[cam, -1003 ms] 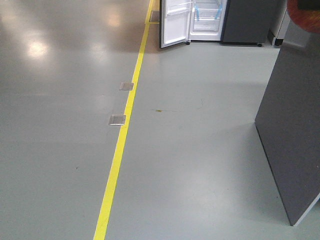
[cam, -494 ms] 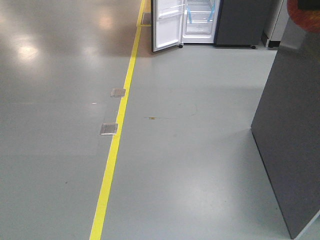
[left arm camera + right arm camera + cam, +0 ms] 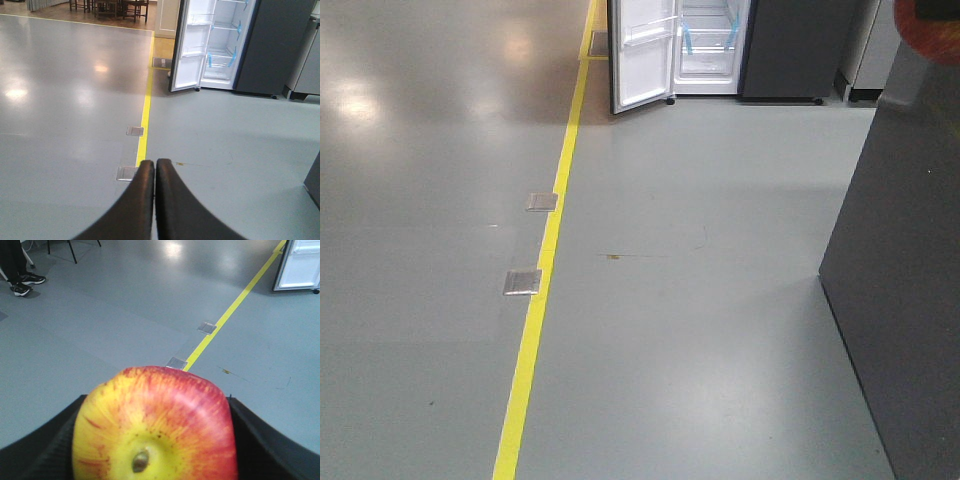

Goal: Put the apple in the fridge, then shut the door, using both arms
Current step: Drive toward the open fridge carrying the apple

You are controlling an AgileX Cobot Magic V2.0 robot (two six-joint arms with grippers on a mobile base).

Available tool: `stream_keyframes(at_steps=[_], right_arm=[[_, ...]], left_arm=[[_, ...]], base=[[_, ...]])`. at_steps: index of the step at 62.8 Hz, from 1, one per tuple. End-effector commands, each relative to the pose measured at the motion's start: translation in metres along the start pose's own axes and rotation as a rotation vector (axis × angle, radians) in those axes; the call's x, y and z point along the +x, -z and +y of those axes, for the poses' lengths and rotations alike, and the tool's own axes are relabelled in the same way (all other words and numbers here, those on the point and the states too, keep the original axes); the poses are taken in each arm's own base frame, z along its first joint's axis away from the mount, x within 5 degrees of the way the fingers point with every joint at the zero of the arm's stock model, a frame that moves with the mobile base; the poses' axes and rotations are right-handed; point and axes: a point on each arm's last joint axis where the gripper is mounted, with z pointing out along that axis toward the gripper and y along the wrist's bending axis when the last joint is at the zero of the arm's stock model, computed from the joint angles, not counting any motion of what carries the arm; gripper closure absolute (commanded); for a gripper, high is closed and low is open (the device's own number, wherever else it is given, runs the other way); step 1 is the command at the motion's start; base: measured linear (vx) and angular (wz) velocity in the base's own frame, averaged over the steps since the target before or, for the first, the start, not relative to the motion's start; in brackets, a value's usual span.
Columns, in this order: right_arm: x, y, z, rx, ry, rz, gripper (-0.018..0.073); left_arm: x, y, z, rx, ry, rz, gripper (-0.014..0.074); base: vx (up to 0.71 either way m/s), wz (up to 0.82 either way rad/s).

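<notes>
The fridge [image 3: 712, 45] stands far ahead at the top of the front view, its white inside and clear shelves showing. Its door [image 3: 642, 58] hangs open to the left. The left wrist view shows the same fridge [image 3: 222, 45] and door [image 3: 191, 52] well beyond my left gripper [image 3: 155, 163], which is shut and holds nothing. My right gripper [image 3: 156, 400] is shut on the red and yellow apple [image 3: 155, 425], stem dimple toward the camera. A red patch of the apple [image 3: 920, 25] shows at the front view's top right corner.
A yellow floor line [image 3: 535, 320] runs toward the fridge, with two metal floor plates [image 3: 523, 281] beside it. A tall dark grey panel [image 3: 900, 290] stands close on the right. A person's shoes [image 3: 22, 284] are far left, and chairs [image 3: 110, 6] stand at the back.
In the front view the floor plates and yellow line have slid down and left, and the fridge has grown larger and shifted left. The apple stays held.
</notes>
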Motion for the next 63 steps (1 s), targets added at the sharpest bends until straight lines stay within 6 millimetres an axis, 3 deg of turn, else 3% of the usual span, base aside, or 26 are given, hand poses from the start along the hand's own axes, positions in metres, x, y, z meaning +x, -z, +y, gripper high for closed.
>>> stream_keyframes(at_steps=[1, 63], right_arm=[[-0.0129, 0.0133, 0.0076, 0.017, 0.026, -0.111, 0.0566], [-0.0129, 0.0133, 0.0076, 0.017, 0.026, -0.111, 0.0566]], left_arm=[[0.003, -0.0017, -0.0022, 0.034, 0.008, -0.038, 0.0603], [0.003, -0.0017, -0.0022, 0.034, 0.008, -0.038, 0.0603]], base=[[0.23, -0.04], [0.25, -0.01]])
